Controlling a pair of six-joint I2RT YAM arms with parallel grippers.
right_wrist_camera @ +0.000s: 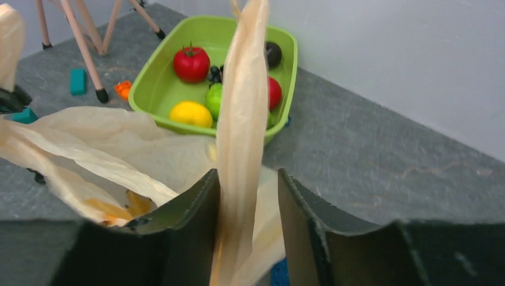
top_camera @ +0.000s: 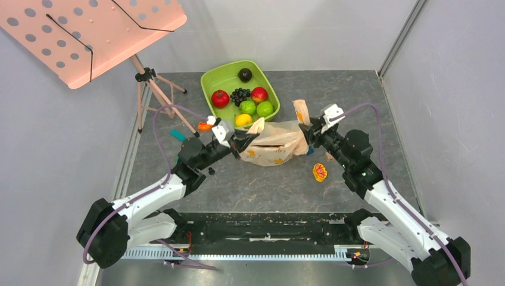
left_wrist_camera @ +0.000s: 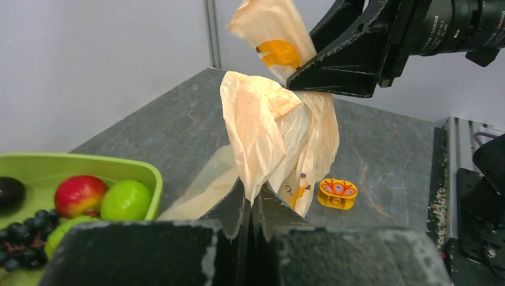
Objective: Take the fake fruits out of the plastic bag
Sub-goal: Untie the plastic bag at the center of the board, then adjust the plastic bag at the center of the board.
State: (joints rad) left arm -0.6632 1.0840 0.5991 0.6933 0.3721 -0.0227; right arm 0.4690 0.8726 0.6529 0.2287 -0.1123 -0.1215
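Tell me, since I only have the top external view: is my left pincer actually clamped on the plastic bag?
Observer: Yes. The left wrist view shows the left pincer shut on a fold of the plastic bag.
Operator: And the right one?
Observer: Not clamped. The right wrist view shows the right pincer with jaws apart; the bag's handle runs up between them, with a gap beside one finger.
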